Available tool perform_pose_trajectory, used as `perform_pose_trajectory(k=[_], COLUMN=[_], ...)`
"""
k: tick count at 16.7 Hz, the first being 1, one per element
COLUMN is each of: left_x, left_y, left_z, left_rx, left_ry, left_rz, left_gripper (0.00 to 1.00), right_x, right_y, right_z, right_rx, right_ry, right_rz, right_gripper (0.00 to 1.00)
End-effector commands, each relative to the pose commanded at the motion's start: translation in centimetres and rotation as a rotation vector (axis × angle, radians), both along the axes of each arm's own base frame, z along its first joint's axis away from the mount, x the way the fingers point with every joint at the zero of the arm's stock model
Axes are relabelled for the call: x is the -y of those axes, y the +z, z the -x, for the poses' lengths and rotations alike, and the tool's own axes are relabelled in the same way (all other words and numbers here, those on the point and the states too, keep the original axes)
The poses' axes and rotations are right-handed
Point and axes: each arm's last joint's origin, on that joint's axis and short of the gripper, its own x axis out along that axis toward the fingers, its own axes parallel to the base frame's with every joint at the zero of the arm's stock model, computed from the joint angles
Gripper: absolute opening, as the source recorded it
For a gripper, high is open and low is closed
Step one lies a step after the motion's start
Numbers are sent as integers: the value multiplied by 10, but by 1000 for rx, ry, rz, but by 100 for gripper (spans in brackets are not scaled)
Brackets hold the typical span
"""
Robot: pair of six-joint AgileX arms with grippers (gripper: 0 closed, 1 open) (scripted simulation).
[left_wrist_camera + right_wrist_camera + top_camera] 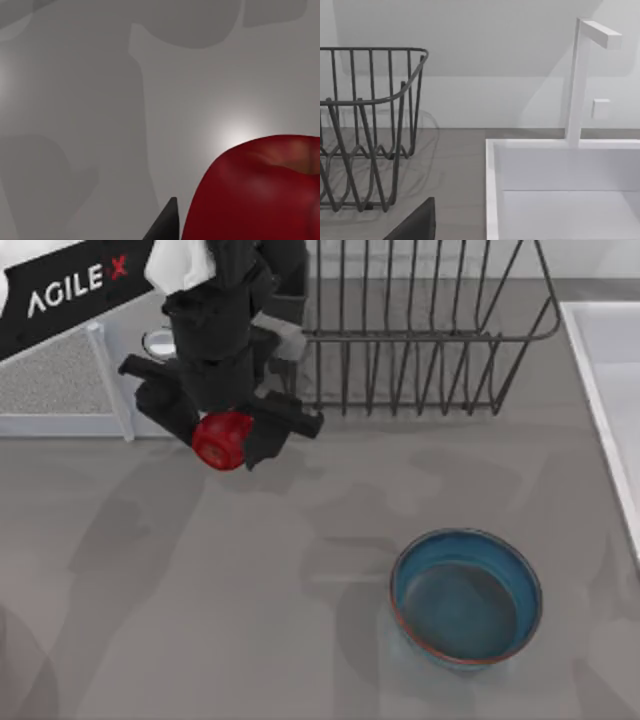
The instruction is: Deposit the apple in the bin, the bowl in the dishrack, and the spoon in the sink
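Left gripper [228, 438] pinching apple [222, 440] between fingers, held above table [200, 620] at top view's upper left, left of dishrack [420, 340]. Apple [260, 192] fills wrist view corner. Bowl [466, 597] upright on table, lower right, well apart. Sink [560, 200] at right edge, beside dishrack [370, 130]. Right gripper state: cannot tell

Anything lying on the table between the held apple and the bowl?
No. In the top view, bare grey tabletop with only shadows runs from the apple in the left gripper to the bowl.
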Motion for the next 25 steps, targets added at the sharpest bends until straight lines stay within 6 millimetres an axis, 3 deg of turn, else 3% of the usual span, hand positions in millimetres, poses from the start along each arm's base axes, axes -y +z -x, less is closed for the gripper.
perform_pose_trajectory(k=[6,11,16,25], left_x=[-1,-12,-43,-134], left_y=[0,8,20,37], left_z=[3,18,34,60], left_rx=[-5,-7,24,238], left_ry=[52,356,898,2182], left_rz=[0,3,-6,-42], left_gripper=[0,0,0,0], right_x=[0,0,0,0], right_y=[0,0,0,0], right_z=[0,0,0,0], right_rx=[0,0,0,0], right_ry=[0,0,0,0], right_rz=[0,0,0,0], right_gripper=[100,100,100,100])
